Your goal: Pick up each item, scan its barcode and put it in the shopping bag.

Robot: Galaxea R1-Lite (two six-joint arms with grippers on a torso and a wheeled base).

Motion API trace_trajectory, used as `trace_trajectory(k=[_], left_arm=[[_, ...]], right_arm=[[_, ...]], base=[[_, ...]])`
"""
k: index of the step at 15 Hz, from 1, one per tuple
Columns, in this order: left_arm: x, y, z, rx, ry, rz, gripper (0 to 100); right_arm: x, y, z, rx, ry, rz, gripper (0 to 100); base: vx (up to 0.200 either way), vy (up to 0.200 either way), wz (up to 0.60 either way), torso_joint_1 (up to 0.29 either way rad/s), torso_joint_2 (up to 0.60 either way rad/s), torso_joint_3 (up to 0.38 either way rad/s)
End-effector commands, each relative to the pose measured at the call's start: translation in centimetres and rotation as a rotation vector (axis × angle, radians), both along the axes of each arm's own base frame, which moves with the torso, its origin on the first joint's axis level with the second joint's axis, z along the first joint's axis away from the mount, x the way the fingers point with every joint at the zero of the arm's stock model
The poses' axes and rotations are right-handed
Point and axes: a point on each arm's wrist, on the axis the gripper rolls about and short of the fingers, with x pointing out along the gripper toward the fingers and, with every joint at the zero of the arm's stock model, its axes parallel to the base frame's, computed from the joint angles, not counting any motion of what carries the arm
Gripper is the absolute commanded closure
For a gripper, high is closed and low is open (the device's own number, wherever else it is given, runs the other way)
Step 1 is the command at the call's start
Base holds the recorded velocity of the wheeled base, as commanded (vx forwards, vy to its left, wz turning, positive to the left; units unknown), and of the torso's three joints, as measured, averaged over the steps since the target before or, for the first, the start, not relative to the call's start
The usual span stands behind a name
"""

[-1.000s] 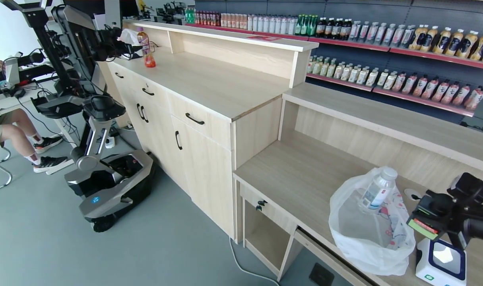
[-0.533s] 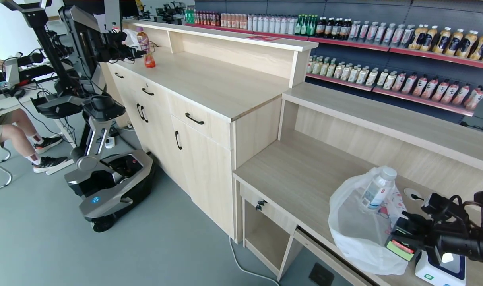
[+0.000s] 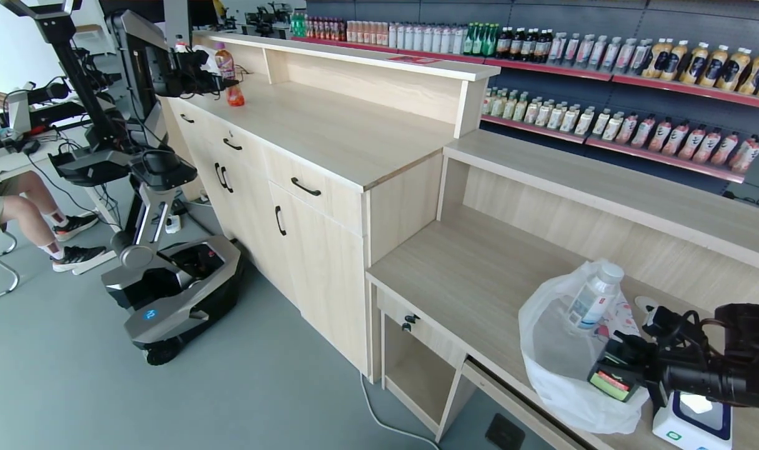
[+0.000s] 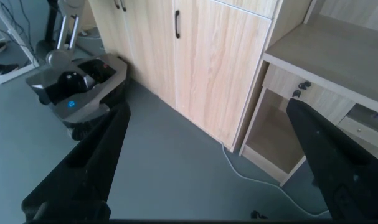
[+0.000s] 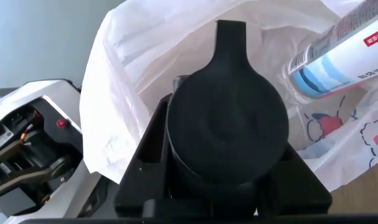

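The right tool (image 3: 626,369) is clamped on a dark container (image 3: 609,382) with a green and red label. It holds the container at the rim of the white shopping bag (image 3: 560,356), on the side toward the scanner (image 3: 691,420). From the wrist camera the container sits over the bag's open mouth. Inside the bag a clear bottle (image 3: 595,295) with a white cap leans up, its cap poking above the plastic. The scanner, a small white box, stands just beside the bag under the right arm, close to the front edge of the low counter (image 3: 479,281). The bag stands near that front edge too. Behind it rises a back panel with a ledge (image 3: 604,187) on top, and to the bag's left the counter runs bare as far as the tall cupboard (image 3: 329,250). The left tool (image 4: 207,162) has its fingers spread wide apart and hangs over the grey floor (image 4: 164,180) in front of the cupboard doors. Farther off, a second robot (image 3: 160,275) stands at the cupboard's far end by an orange drink (image 3: 229,75), and shelves of drinks (image 3: 604,62) line the back wall.
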Motion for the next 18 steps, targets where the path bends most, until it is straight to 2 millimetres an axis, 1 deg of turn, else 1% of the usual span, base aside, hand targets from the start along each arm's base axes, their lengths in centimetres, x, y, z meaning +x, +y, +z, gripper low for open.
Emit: trace_trajectory(k=[1,4,6,9,11,12,15,17,18], left_arm=[[0.0,0.0,0.0,0.0,0.001,0.001,0],[0.0,0.0,0.0,0.0,0.001,0.001,0],[0.0,0.0,0.0,0.0,0.001,0.001,0],[0.0,0.0,0.0,0.0,0.001,0.001,0],[0.0,0.0,0.0,0.0,0.001,0.001,0],[0.0,0.0,0.0,0.0,0.001,0.001,0],[0.0,0.0,0.0,0.0,0.001,0.001,0],[0.0,0.0,0.0,0.0,0.001,0.001,0],[0.0,0.0,0.0,0.0,0.001,0.001,0]], right_arm=[[0.5,-0.1,-1.6,0.016,0.037,0.006,100],[2.0,-0.1,-2.1,0.028,0.019,0.039,100],[2.6,0.0,-2.6,0.027,0.013,0.047,100],[2.9,-0.1,-3.8,0.021,-0.001,0.05,100],[2.9,-0.1,-3.9,0.02,0.0,0.049,100],[2.9,-0.2,-4.0,0.023,0.004,0.047,0],[3.0,-0.2,-4.3,0.026,0.009,0.047,0],[3.0,-0.2,-3.9,0.025,0.001,0.045,0],[3.0,-0.3,-3.2,0.028,-0.012,0.039,0]], base=[[0.0,0.0,0.0,0.0,0.0,0.0],[0.0,0.0,0.0,0.0,0.0,0.0],[0.0,0.0,0.0,0.0,0.0,0.0],[0.0,0.0,0.0,0.0,0.0,0.0],[0.0,0.0,0.0,0.0,0.0,0.0],[0.0,0.0,0.0,0.0,0.0,0.0],[0.0,0.0,0.0,0.0,0.0,0.0],[0.0,0.0,0.0,0.0,0.0,0.0],[0.0,0.0,0.0,0.0,0.0,0.0]])
